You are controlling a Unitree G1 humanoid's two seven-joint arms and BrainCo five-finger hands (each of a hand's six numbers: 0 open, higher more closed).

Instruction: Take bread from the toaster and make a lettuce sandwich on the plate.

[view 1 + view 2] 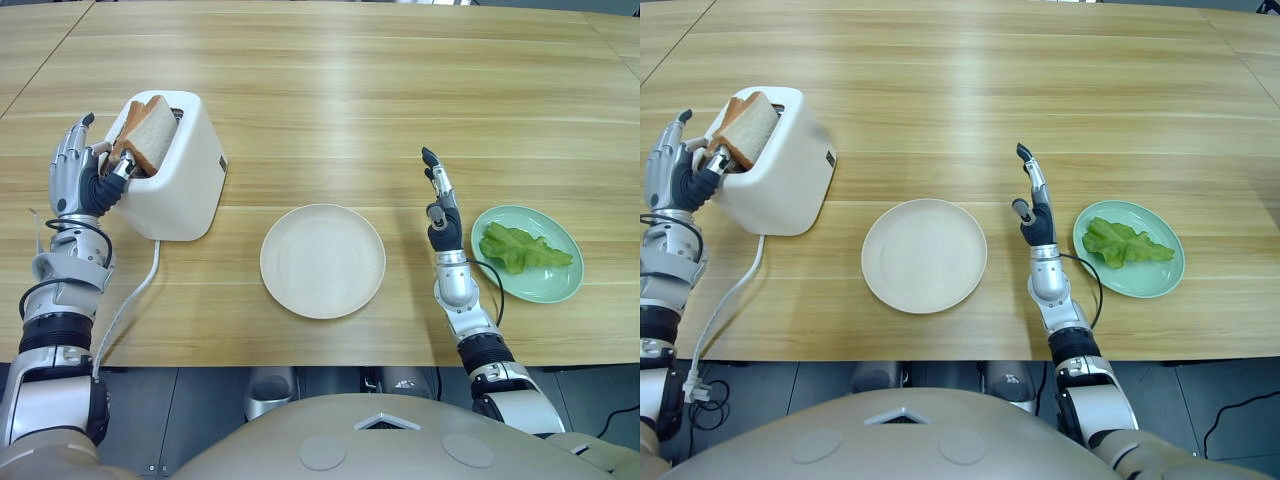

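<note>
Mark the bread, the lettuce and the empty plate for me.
bread (152, 132), left eye view, on the pale face of the front slice.
lettuce (520, 248), left eye view, on the middle of the leaf.
empty plate (322, 262), left eye view, on its bare centre.

White toaster (185, 175), plain, with white cord (130, 300). Pale cream bread (152, 135), brown along the crust. Off-white plate (322, 262), unpatterned. Mint-green small plate (555, 285); brighter, mottled green lettuce (520, 248). Light honey-wood table (400, 100), streaked with fine grain. Silver-grey and black left hand (76, 172) and right hand (440, 205).
</note>
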